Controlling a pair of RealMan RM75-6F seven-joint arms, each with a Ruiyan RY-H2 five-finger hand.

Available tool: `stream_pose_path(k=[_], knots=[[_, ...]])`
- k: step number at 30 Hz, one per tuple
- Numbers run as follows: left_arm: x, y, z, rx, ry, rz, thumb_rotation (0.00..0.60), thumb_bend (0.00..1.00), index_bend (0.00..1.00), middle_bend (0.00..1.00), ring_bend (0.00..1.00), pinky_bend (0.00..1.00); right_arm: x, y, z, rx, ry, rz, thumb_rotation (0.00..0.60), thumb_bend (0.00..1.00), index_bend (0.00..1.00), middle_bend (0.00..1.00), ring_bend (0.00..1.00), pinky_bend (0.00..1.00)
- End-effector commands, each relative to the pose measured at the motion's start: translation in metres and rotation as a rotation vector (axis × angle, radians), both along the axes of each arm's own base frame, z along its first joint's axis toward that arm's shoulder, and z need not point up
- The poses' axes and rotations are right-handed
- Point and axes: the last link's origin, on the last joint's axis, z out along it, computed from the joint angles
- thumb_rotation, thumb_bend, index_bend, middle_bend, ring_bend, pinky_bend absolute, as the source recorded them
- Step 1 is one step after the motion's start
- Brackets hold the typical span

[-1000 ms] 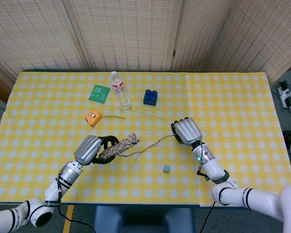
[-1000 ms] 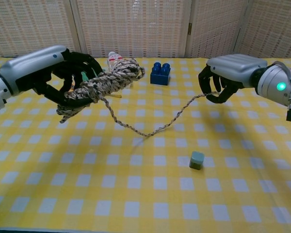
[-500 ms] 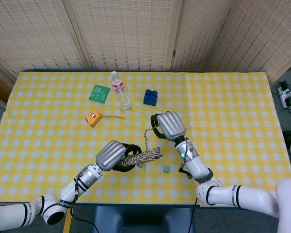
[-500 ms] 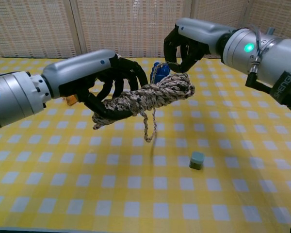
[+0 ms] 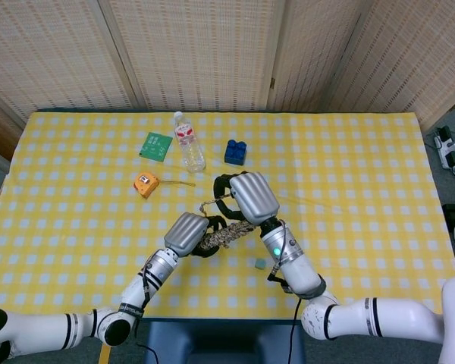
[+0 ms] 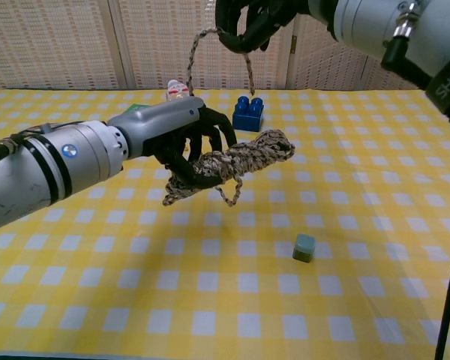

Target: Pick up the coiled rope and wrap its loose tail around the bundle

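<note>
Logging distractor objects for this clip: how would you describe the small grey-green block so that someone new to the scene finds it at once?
Start at the yellow checked tablecloth and go to its near half, below the rope bundle held by the left hand. The small grey-green block sits there alone on the cloth. Unlike the blue brick further back, it is plain, studless and dull.

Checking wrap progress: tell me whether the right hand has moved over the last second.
Yes. The right hand went leftward, from right of the small grey-green cube to up-left of it, carrying the tail.
</note>
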Motion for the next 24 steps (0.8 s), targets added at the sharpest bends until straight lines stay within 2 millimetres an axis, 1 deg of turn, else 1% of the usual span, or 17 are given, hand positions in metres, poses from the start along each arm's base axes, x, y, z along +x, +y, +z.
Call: stream_pose_path(k=[1,4,8,10,13,16,24], knots=[[-0.001,0.011,-0.001,0.036,-0.023,0.117,0.600,0.77,0.65,0.65,0.63,0.75,-0.004,0.011,0.017,-0.007,-0.045,0.004,0.600,0.65,0.77,0.57,0.60,0.52],[-0.009,0.016,0.001,0.045,-0.051,0.186,0.600,0.77,0.65,0.65,0.64,0.75,-0.007,0.016,0.027,-0.019,-0.064,0.014,0.600,0.65,0.77,0.57,0.60,0.52],[-0.021,0.021,0.010,0.053,-0.105,0.250,0.600,0.77,0.65,0.65,0.64,0.75,-0.013,0.019,0.041,-0.077,-0.097,0.007,0.600,0.65,0.77,0.57,0.60,0.52],[-0.027,0.022,0.015,0.061,-0.128,0.266,0.600,0.77,0.65,0.65,0.64,0.75,-0.015,0.019,0.047,-0.100,-0.115,-0.002,0.600,0.65,0.77,0.57,0.60,0.52],[-0.035,0.024,0.019,0.085,-0.136,0.288,0.600,0.77,0.65,0.65,0.64,0.75,-0.015,0.022,0.049,-0.067,-0.147,-0.003,0.600,0.66,0.77,0.57,0.60,0.52],[-0.038,0.027,0.020,0.100,-0.162,0.327,0.600,0.77,0.65,0.65,0.64,0.75,-0.017,0.028,0.047,-0.034,-0.135,0.017,0.600,0.67,0.77,0.57,0.60,0.52],[-0.039,0.038,0.029,0.095,-0.343,0.479,0.600,0.77,0.64,0.65,0.65,0.75,-0.028,0.050,0.029,0.062,-0.057,0.071,0.600,0.68,0.77,0.57,0.60,0.52]])
